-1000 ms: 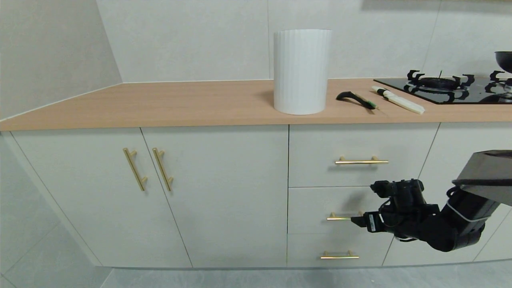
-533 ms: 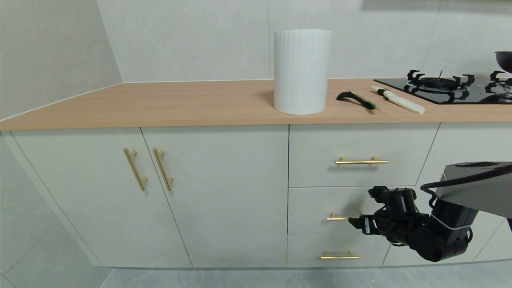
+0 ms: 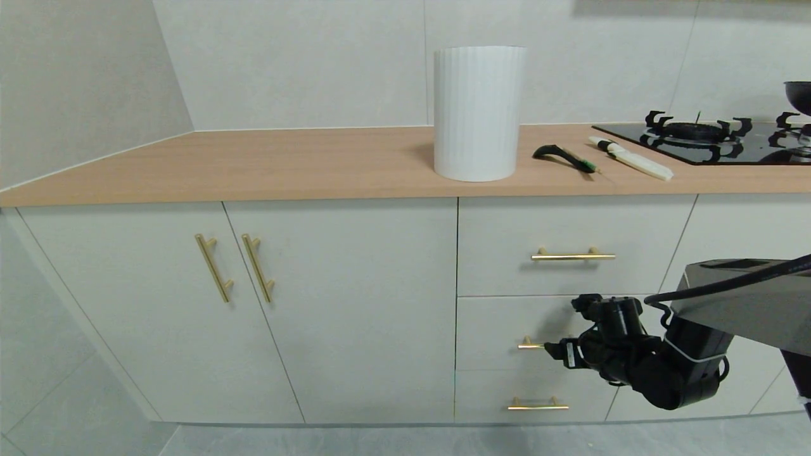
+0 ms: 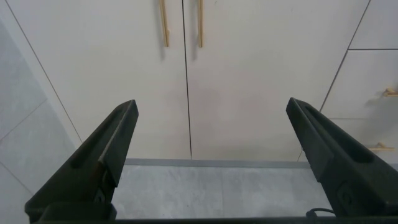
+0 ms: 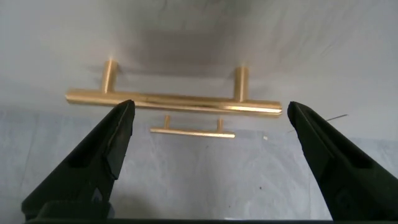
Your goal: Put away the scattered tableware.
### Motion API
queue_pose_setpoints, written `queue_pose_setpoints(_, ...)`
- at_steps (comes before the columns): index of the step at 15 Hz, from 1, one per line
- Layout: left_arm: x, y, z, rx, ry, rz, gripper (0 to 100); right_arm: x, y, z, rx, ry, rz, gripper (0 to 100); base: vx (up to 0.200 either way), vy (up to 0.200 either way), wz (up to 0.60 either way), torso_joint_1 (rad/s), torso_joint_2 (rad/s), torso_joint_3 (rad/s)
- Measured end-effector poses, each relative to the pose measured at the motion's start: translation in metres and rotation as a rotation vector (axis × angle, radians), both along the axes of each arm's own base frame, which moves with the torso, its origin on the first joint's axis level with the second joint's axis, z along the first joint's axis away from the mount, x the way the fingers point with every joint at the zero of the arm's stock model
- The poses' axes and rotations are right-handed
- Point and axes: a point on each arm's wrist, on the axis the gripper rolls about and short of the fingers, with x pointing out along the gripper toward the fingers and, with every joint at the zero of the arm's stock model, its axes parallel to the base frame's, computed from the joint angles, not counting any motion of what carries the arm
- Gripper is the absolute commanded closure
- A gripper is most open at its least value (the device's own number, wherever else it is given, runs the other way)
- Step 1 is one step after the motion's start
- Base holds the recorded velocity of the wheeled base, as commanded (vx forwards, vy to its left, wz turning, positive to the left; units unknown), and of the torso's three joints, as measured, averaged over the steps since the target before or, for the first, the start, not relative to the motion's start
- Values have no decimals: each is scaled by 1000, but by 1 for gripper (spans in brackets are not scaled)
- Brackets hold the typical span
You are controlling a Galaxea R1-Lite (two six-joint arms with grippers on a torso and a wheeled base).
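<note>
- Low at about 4 o'clock in the head view, the right tool point(image 3: 557, 348) stood at the middle drawer handle point(image 3: 530, 345), meeting the bar's 3 o'clock end.
- Its fingers point(image 5: 102, 155) were spread wide and held nothing. In the right wrist view the brass bar lay across the gap between them, not yet clasped, with the bottom drawer handle point(image 5: 193, 131) farther off.
- The left tool point(image 4: 211, 109) was also wide open and empty, facing the double cabinet doors point(image 4: 186, 74) just above the floor point(image 4: 217, 193).
- Up on the counter point(image 3: 285, 164) the scattered tableware lay untouched. A black-handled utensil point(image 3: 564, 156) and a long white utensil point(image 3: 630, 158) lay near each other at 3 o'clock of the white ribbed canister point(image 3: 478, 114), just short of the hob point(image 3: 709, 142).
- The step in hand looked like opening a drawer to take the pieces, so the task seemed barely begun.
- The next move called for closing the fingers squarely on the bar and then pulling straight outward, with the grip kept centred so the thin bar would not slip free.
</note>
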Motion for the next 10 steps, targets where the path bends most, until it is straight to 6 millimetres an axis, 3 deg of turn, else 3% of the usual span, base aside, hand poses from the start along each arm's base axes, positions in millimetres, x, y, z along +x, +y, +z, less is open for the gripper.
queue_pose_setpoints(5, 0, 0, 0, 0, 0, 0, 0, -3, 0, -10, -32, 55, 16, 0, 0, 0, 0, 0, 0, 0)
queue_pose_setpoints(10, 0, 0, 0, 0, 0, 0, 0, -1, 0, 9, 40, -8, -37, 0, 0, 0, 0, 0, 0, 0)
